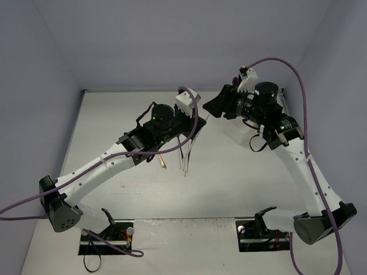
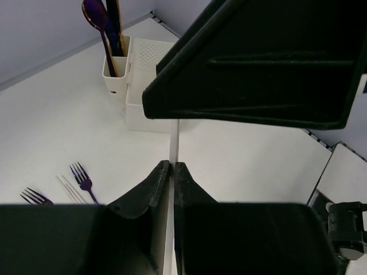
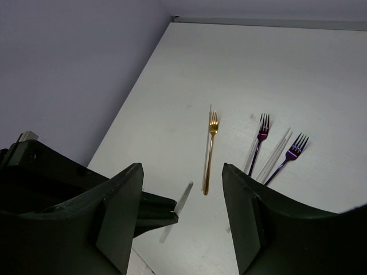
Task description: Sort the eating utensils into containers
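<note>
White table [image 1: 229, 183] enclosed by lavender walls [image 1: 143, 40]. Left gripper [image 2: 172, 166]: jaws fully closed, pinching a thin clear plastic utensil [image 2: 174, 137] that runs straight out beyond the fingertips. On the surface left of and below this gripper's fingers are two purple forks [image 2: 84, 179] and thin clear pieces [image 2: 67, 186] lying between them. Ahead and to the left of the same fingers is the white organizer [image 2: 140, 112], its small cup compartment holding an upright purple spoon [image 2: 93, 14] and a gold handle [image 2: 118, 28]. Right gripper [image 3: 182, 170]: jaws standing apart, gripping nothing, poised just above the left gripper. The tip of the clear utensil shows low in the gap between its fingers. Whether it touches either finger cannot be told. Beyond that gap, on the table, are one gold fork [image 3: 210, 152] straight ahead, and the two purple forks with the clear pieces to its right, nearer the right finger [image 3: 258, 217].
</note>
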Motion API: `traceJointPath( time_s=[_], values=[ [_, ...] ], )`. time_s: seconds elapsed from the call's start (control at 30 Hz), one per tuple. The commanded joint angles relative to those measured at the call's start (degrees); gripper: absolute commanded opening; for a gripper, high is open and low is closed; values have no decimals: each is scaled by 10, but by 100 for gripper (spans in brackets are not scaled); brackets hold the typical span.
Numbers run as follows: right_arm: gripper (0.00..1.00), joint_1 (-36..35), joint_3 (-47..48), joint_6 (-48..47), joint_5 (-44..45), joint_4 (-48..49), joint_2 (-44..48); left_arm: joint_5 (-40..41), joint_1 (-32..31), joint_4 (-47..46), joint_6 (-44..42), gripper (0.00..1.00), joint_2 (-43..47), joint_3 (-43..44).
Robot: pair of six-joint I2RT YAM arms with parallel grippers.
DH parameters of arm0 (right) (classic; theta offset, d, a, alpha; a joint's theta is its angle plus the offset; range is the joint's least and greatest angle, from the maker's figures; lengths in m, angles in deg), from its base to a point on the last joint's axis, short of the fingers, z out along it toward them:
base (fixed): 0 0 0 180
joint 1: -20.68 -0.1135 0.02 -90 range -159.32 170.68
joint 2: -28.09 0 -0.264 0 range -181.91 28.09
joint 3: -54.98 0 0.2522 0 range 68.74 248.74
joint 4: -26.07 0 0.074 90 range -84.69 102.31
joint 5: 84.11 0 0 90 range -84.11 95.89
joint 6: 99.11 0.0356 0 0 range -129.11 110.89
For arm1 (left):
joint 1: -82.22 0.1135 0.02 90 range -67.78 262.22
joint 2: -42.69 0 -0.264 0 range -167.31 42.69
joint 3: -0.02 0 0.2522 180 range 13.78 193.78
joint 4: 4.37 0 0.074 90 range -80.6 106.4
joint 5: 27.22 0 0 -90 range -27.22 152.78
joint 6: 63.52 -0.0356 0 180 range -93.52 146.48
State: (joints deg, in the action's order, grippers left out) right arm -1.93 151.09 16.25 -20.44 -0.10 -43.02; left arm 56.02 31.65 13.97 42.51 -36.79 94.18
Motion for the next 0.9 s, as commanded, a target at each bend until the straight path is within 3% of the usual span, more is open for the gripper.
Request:
traceJointPath(
  time_s=[0.0, 0.23, 0.43, 0.6, 0.63, 0.77, 0.87],
  values=[
    [51, -6, -14, 11, 5, 54, 2, 16, -2, -68, -7, 0, 1, 45],
    [38, -8, -45, 6, 18, 57, 8, 5, -4, -77, -1, 0, -8, 51],
    [0, -8, -46, -4, 33, 56, 12, 5, -4, -72, 1, 0, -13, 48],
    [0, -7, -39, -21, 61, 55, 18, 38, -3, -52, 4, 1, -15, 38],
    [0, -7, -38, -26, 70, 55, 19, 49, -3, -47, 6, 7, -14, 34],
    [0, -2, -30, -57, 122, 52, 28, 104, 0, -19, 12, 50, -3, 6],
    [0, 16, -19, -90, 171, 44, 32, 142, 12, 11, 24, 73, 11, -19]
  ],
)
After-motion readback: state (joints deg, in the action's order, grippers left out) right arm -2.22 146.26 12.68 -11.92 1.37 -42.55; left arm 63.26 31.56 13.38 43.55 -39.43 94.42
